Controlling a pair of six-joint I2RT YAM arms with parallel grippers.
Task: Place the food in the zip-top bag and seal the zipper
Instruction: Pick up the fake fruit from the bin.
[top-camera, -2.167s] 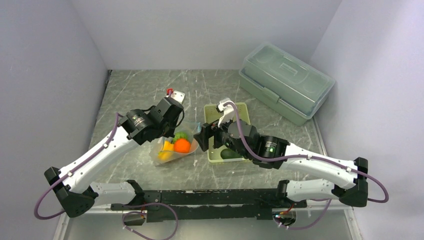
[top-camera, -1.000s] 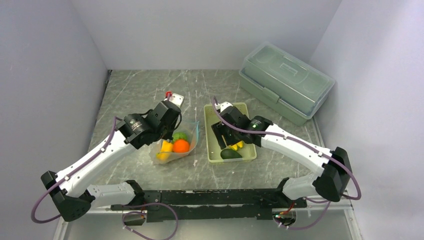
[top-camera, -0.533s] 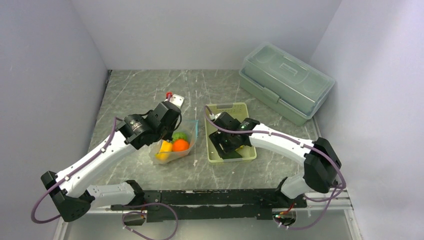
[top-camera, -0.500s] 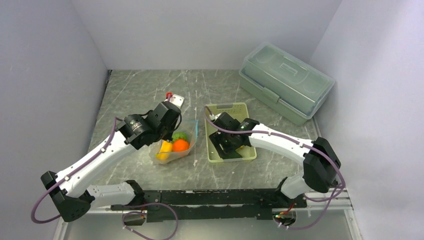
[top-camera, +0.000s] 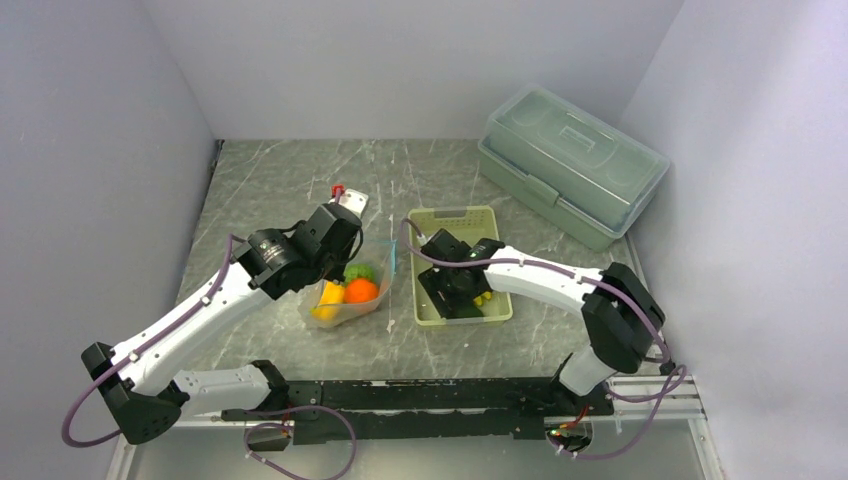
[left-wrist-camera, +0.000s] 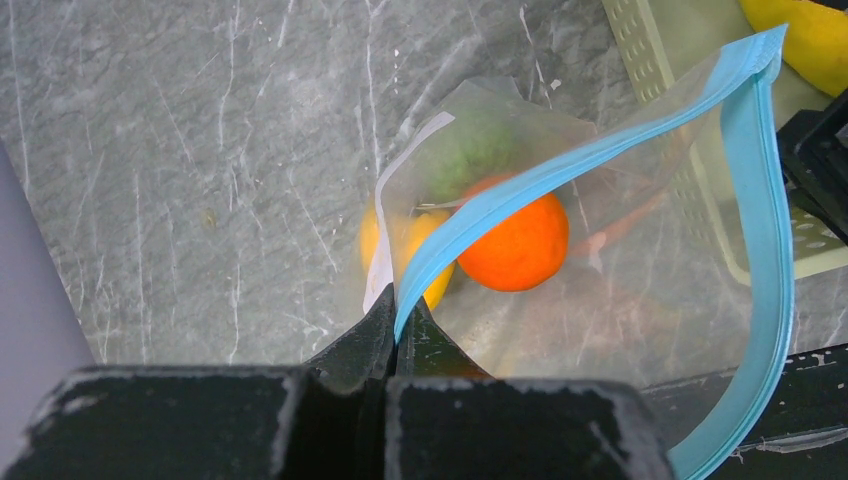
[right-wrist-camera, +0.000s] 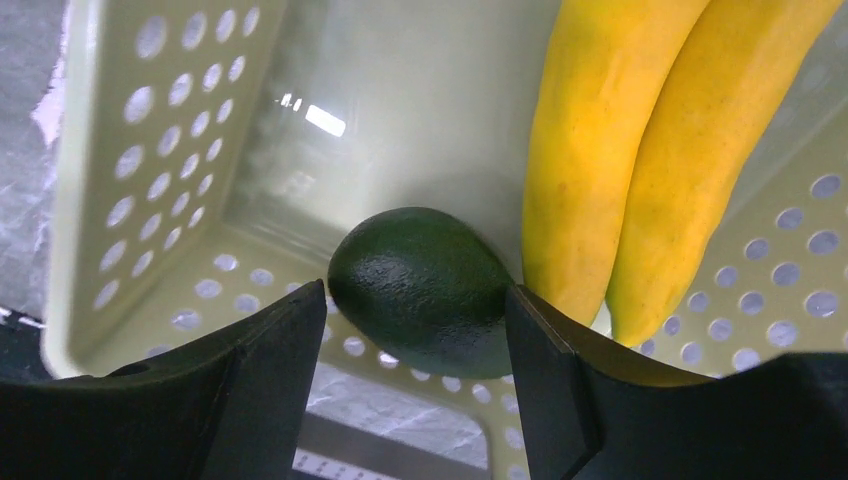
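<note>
The clear zip-top bag (left-wrist-camera: 640, 250) lies on the table with its mouth gaping. My left gripper (left-wrist-camera: 397, 312) is shut on the near end of its light blue zipper (left-wrist-camera: 560, 165). Inside the bag are an orange ball (left-wrist-camera: 515, 245), a bumpy green fruit (left-wrist-camera: 470, 150) and a yellow-orange pepper (left-wrist-camera: 372, 240). My right gripper (right-wrist-camera: 417, 293) is open and reaches down into the pale green basket (right-wrist-camera: 130, 170). Its fingers stand close on either side of the dark green avocado (right-wrist-camera: 420, 285), which lies on the basket floor. Yellow bananas (right-wrist-camera: 640, 150) lie just right of the avocado.
The basket (top-camera: 455, 212) sits right next to the bag (top-camera: 350, 295). A large translucent lidded box (top-camera: 570, 160) stands at the back right. A small white and red piece is part of the left wrist. Grey walls close in three sides.
My right arm has swung from beside the bag's mouth to the basket and come down over the avocado, its jaws narrowing slightly. The left gripper has kept hold of the zipper in place.
</note>
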